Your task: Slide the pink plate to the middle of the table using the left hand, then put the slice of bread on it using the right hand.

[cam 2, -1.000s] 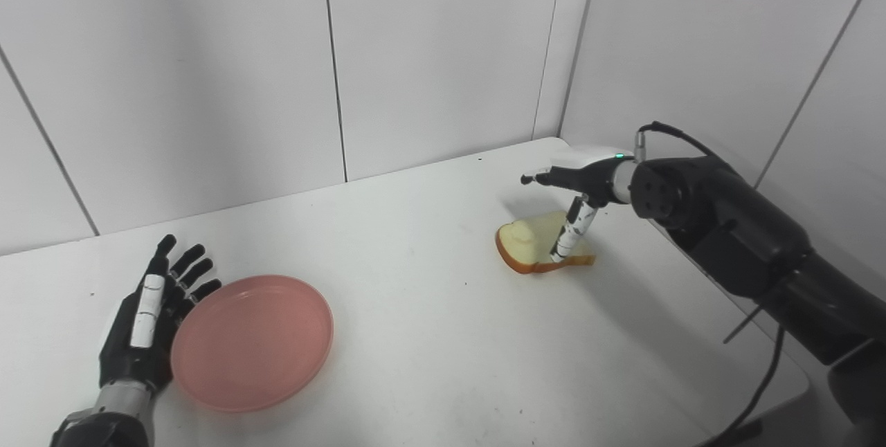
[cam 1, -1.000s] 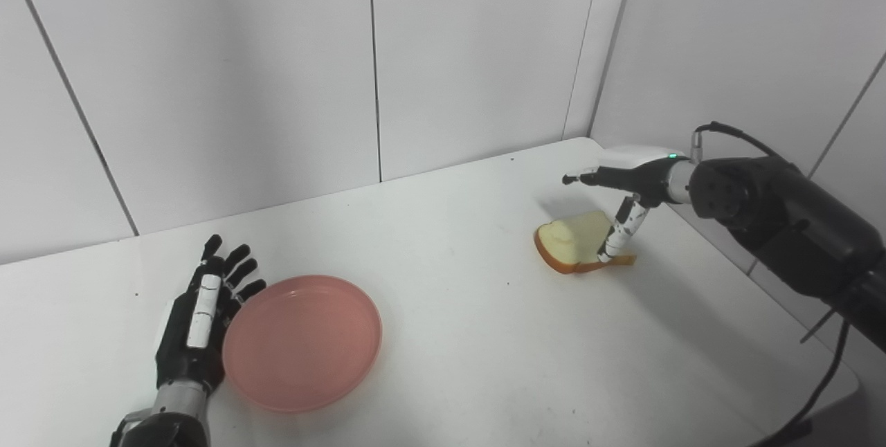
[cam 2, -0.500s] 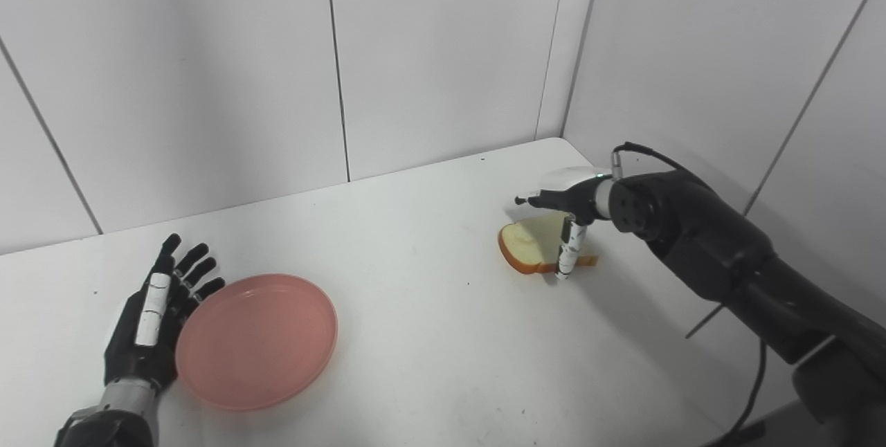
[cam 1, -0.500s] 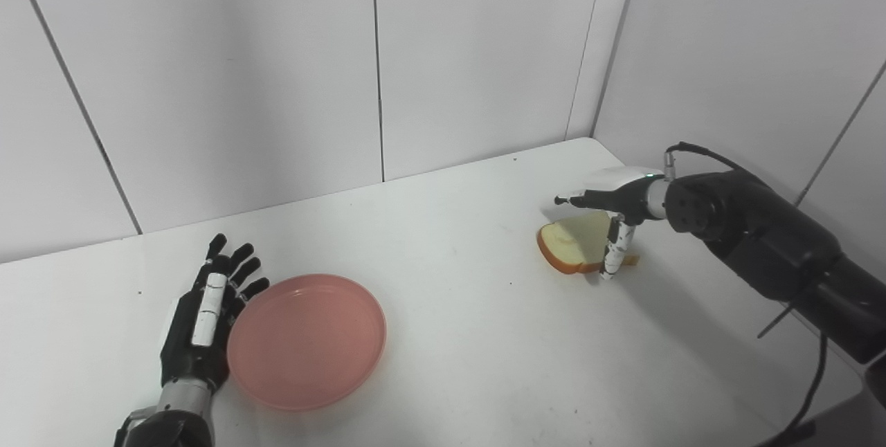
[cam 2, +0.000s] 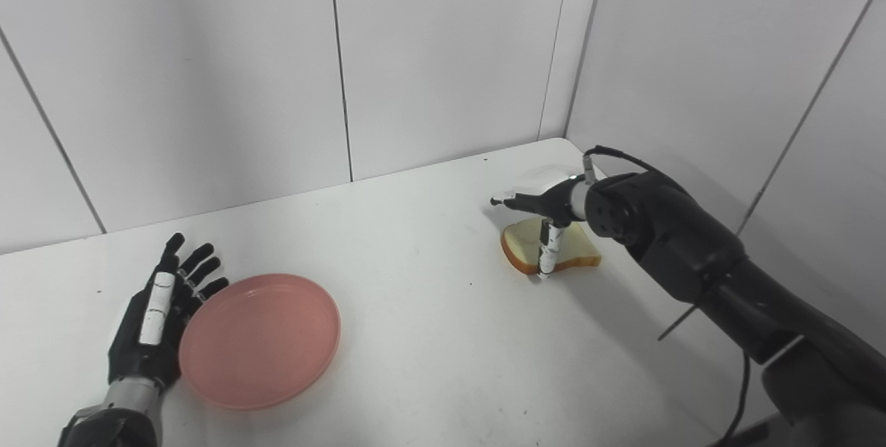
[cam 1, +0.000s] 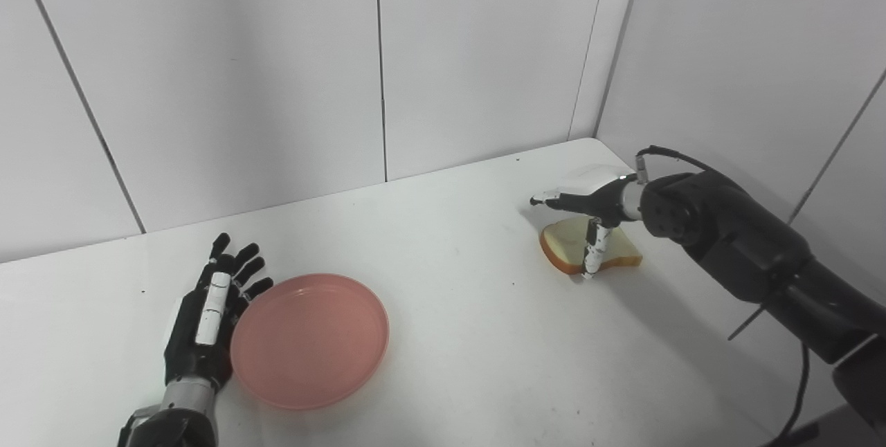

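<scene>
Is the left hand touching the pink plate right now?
Touching. In the left eye view, the left hand stands on edge on the table with its palm side pressed against the pink plate's left rim; no gap shows.

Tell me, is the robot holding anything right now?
Nothing. The right hand only presses the bread slice; the open left hand rests beside the pink plate.

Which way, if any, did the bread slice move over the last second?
Yes: the bread slice tipped down flat onto the table, staying equally near its back corner.
</scene>
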### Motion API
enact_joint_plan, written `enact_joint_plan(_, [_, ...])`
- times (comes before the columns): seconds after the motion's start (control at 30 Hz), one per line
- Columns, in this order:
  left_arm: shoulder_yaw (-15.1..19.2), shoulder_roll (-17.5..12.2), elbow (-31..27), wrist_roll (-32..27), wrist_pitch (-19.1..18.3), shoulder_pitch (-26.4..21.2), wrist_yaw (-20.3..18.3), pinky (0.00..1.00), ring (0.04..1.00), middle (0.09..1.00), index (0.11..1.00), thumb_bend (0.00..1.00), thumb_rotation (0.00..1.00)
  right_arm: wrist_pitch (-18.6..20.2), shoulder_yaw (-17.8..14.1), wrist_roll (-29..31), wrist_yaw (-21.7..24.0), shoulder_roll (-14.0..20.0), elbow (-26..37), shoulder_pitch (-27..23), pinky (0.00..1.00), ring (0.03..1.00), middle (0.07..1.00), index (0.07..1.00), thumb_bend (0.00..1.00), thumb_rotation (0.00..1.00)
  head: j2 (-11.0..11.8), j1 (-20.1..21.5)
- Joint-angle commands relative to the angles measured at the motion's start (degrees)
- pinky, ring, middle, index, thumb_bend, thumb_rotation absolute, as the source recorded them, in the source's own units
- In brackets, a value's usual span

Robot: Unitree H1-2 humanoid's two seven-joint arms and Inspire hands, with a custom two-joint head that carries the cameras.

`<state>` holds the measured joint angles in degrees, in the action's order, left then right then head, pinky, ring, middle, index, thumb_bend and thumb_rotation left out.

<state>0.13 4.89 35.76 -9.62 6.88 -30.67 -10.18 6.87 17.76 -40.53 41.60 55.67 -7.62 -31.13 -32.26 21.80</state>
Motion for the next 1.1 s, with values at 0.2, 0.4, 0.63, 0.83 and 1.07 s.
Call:
enact_joint_plan(0.2, [-0.75, -0.07, 1.66, 1.11, -2.22, 2.08, 0.45, 0.74, 0.885, 0.879, 0.958, 0.90, 0.74, -0.72, 1.44, -4.39, 0.21, 0.09, -2.82, -4.97, 1.00, 0.965, 0.949, 0.932, 1.00, 0.16, -0.30, -0.10])
enact_joint_plan(0.4, [-0.76, -0.11, 1.45, 1.44, -2.33, 2.19, 0.43, 0.74, 0.876, 0.877, 0.955, 0.90, 0.74, -0.41, 1.48, -4.82, 0.80, -0.24, -3.71, -5.44, 1.00, 0.964, 0.950, 0.934, 1.00, 0.17, -0.49, -0.17])
enact_joint_plan(0.63, [-0.59, -0.01, 0.72, 0.90, -2.97, 2.54, 0.11, 0.74, 0.883, 0.881, 0.957, 0.88, 0.73, 0.24, 0.94, -4.21, 2.30, -0.26, -5.86, -6.00, 1.00, 0.965, 0.952, 0.934, 1.00, 0.17, -0.67, -0.04])
enact_joint_plan(0.83, [-0.56, 0.10, 0.12, 0.83, -3.55, 2.68, 0.13, 0.73, 0.884, 0.881, 0.959, 0.88, 0.72, 1.90, -0.16, -2.82, 3.62, -0.44, -5.51, -5.48, 1.00, 0.956, 0.950, 0.939, 1.00, 0.20, -1.01, -0.20])
enact_joint_plan(1.07, [-0.66, -0.06, -0.22, 1.13, -3.90, 2.73, 0.40, 0.74, 0.885, 0.879, 0.957, 0.88, 0.73, 1.31, 0.26, -2.97, 3.61, -0.08, -8.44, -5.69, 1.00, 0.958, 0.948, 0.939, 1.00, 0.21, -1.34, -0.04])
